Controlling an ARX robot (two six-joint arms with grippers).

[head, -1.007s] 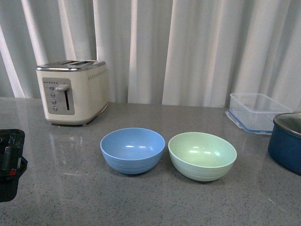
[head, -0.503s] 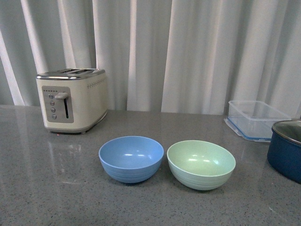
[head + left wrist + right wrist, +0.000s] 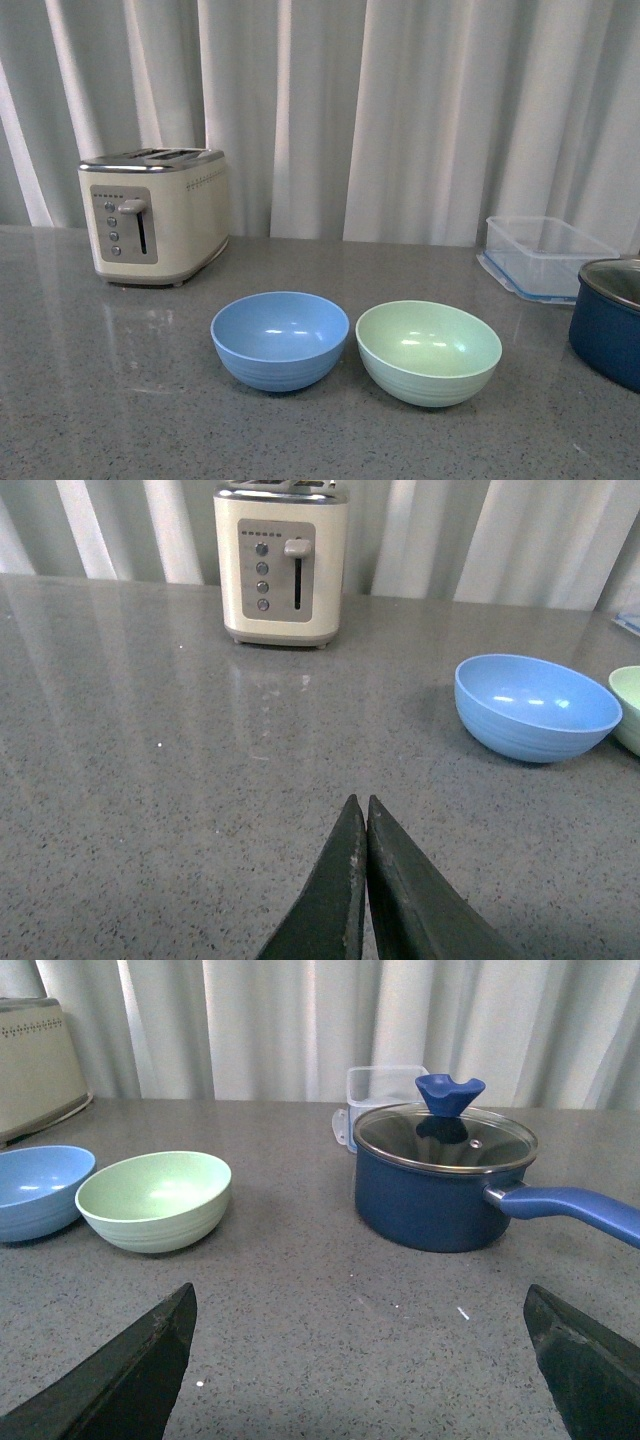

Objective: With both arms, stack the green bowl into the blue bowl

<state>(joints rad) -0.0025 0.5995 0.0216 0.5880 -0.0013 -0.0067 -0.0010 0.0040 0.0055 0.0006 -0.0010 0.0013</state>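
The green bowl (image 3: 429, 351) stands upright on the grey counter, right beside the blue bowl (image 3: 280, 339), which is on its left. Both are empty. Neither arm shows in the front view. In the left wrist view my left gripper (image 3: 360, 802) is shut and empty, low over the counter, with the blue bowl (image 3: 536, 706) well ahead and to one side and the green bowl's edge (image 3: 630, 705) past it. In the right wrist view my right gripper (image 3: 360, 1300) is wide open and empty, with the green bowl (image 3: 154, 1200) and blue bowl (image 3: 40, 1190) ahead of one finger.
A cream toaster (image 3: 153, 214) stands at the back left. A clear plastic container (image 3: 547, 255) is at the back right. A dark navy pot (image 3: 610, 316) with a glass lid (image 3: 446, 1138) and a long handle (image 3: 575, 1210) stands right of the green bowl.
The front view has shifted: the bowls and toaster sit lower in the picture now. The black arm part at the left edge one second ago is out of view.
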